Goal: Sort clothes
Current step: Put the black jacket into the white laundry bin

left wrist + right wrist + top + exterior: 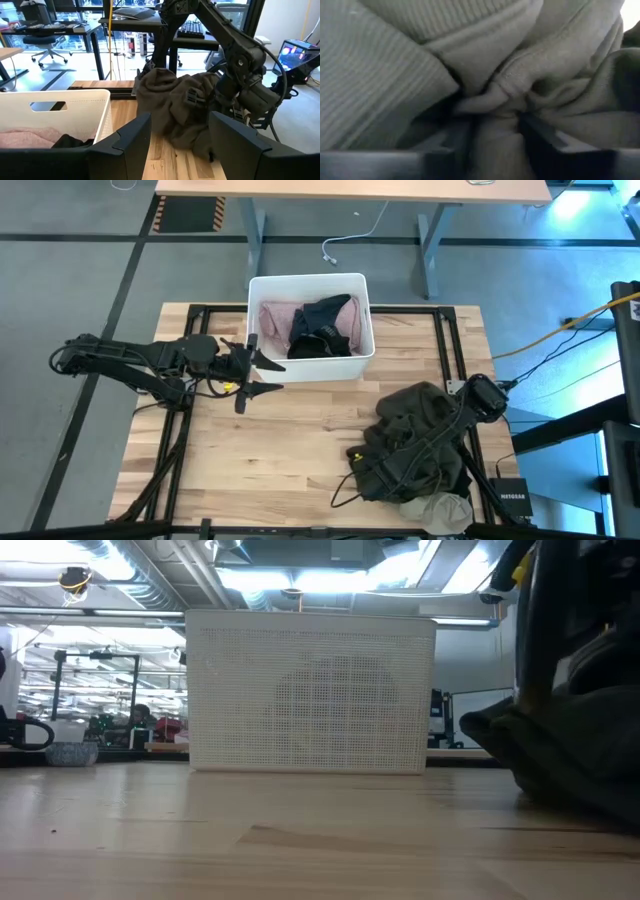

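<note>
A dark olive green garment (415, 440) lies heaped on the table's right near part; it also shows in the low view (580, 760) and the left wrist view (175, 105). My right gripper (495, 132) is down in this heap, closing on a fold. A dusty pink garment (280, 320) and a black garment (320, 325) lie in the white bin (365, 310). A light beige-grey garment (440, 510) lies at the near edge, partly under the olive one. My left gripper (250, 375) is open and empty beside the bin's near left corner. My right gripper is closing on a bunched fold of the olive garment (492, 97) between its two fingers (540, 132); how many layers, I cannot tell. The arm comes slanting down from the table's right side. The rest of the garment lies slack on the table around the fingers.
The bin (310, 690) stands at the middle of the table's far edge. Black frame rails (445, 330) run along the table's sides. Bare wood (270, 450) lies between the two arms. A small black box (510, 500) sits at the near right corner.
</note>
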Robot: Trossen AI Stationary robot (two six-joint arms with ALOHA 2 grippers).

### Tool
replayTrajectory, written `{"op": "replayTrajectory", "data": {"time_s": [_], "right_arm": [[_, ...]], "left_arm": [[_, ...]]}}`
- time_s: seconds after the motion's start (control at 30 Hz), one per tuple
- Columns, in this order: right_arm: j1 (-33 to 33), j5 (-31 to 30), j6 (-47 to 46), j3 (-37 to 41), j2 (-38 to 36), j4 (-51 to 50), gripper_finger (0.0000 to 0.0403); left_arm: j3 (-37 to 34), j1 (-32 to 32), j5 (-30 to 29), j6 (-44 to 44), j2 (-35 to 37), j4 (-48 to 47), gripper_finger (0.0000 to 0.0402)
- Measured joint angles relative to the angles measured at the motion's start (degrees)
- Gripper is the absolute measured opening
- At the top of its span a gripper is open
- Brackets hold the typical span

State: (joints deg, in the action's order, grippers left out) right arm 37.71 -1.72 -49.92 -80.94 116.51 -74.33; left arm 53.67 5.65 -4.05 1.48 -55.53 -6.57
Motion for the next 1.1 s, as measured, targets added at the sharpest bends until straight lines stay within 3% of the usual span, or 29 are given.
{"op": "replayTrajectory", "data": {"time_s": [0.17,0.43,0.83,1.1], "right_arm": [[-2.14,-2.11,2.60,0.07,0.24,3.22,0.0034],[-1.83,-13.64,2.44,0.68,-3.61,14.13,0.0031],[-1.74,-34.33,3.20,0.46,-20.82,21.71,0.0031],[-6.41,-46.23,16.80,0.35,-33.24,31.82,0.0030]], "left_arm": [[0.00,-0.02,0.00,0.02,0.00,-0.02,0.0194],[0.00,-0.02,0.00,0.02,0.00,-0.03,0.0194],[0.00,-0.02,0.00,0.02,0.00,-0.02,0.0194],[0.00,-0.02,0.00,-0.35,0.00,0.27,0.0194]]}}
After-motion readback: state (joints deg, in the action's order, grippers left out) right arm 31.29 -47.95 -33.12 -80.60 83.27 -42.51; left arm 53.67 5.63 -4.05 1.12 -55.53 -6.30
